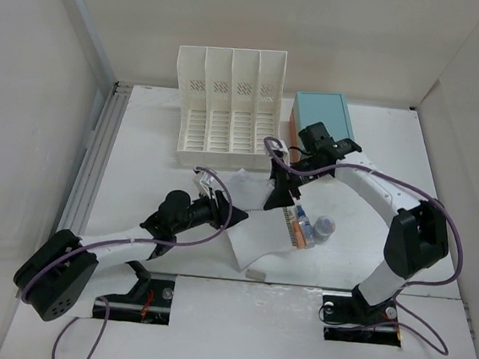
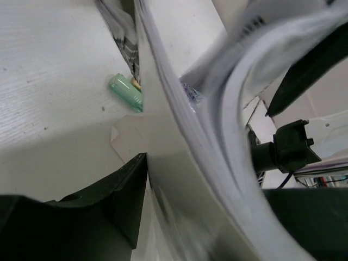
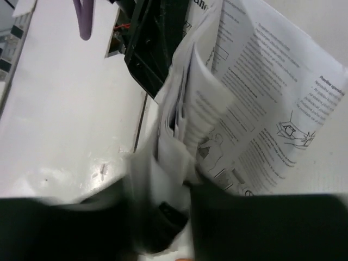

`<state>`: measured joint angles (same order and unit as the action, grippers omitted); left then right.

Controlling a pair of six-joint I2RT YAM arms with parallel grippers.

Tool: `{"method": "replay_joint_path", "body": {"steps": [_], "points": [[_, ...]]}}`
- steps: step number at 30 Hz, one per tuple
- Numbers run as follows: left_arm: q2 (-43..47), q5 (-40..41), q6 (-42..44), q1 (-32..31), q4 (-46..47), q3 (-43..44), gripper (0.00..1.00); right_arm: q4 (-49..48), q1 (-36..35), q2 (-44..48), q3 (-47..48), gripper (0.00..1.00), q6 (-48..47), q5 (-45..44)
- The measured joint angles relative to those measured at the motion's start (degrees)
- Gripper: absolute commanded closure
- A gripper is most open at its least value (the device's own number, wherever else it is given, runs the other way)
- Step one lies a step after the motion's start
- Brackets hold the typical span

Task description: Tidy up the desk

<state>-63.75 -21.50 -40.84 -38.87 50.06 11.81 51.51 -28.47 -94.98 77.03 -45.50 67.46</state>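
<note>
Plainly both arms share one load: the left gripper [image 1: 214, 196] and right gripper [image 1: 282, 194] each pinch an edge of the loose papers [image 1: 256, 232], raised partly above the middle of the white counter [image 1: 140, 153], which spreads under everything. Doing it well likely means moving both together, sheaf untorn, toward the file rack [image 1: 227, 110].

File rack [image 1: 227, 102]: white, slotted, four compartments, upright at the far side. Teal-topped box [image 1: 322, 113] just to its right. Papers [image 1: 256, 232]: printed sheets, curled, one edge lifted. Clear bottle [image 1: 321, 228] lying just beside an orange-edged packet [image 1: 294, 229]. Small green cylinder [image 2: 126, 92] lying against the papers.
</note>
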Motion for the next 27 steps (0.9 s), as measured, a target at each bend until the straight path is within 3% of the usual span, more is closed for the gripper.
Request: {"method": "replay_joint_path", "body": {"steps": [1, 2, 4, 7, 12, 15, 20, 27], "points": [[0.11, -0.02, 0.42, 0.0, -0.68, 0.46, 1.0, 0.33, 0.31, -0.04, 0.2, 0.15, -0.31, -0.04], [0.48, 0.22, 1.22, 0.0, -2.51, 1.57, 1.0, 0.42, 0.57, -0.09, 0.42, 0.0, 0.31, -0.04], [1.86, 2.21, 2.49, -0.09, -7.32, 3.74, 1.0, -1.31, 1.14, 0.09, 0.5, 0.0, 2.8, -1.42], [4.92, 8.15, 4.15, -0.07, -16.76, 8.57, 1.0, -9.73, 1.62, 2.89, -1.55, 0.0, 10.12, -10.69], [7.67, 23.21, 5.55, 0.0, -29.53, 19.47, 1.0, -23.04, 1.99, 19.85, -10.1, 0.0, 18.95, -34.84], [7.06, 31.06, 6.34, 0.22, -33.57, 26.21, 1.0, -29.64, 2.64, 28.3, -10.82, 0.0, 21.64, -43.08], [0.87, 36.59, 8.5, 0.74, -36.7, 38.91, 1.0, -36.24, 5.27, 31.54, -10.82, 0.0, 24.44, -47.21], [-10.71, 38.21, 14.01, 2.54, -39.76, 55.1, 1.0, -36.3, 5.44, 28.22, -12.81, 0.0, 25.62, -48.04]]}}
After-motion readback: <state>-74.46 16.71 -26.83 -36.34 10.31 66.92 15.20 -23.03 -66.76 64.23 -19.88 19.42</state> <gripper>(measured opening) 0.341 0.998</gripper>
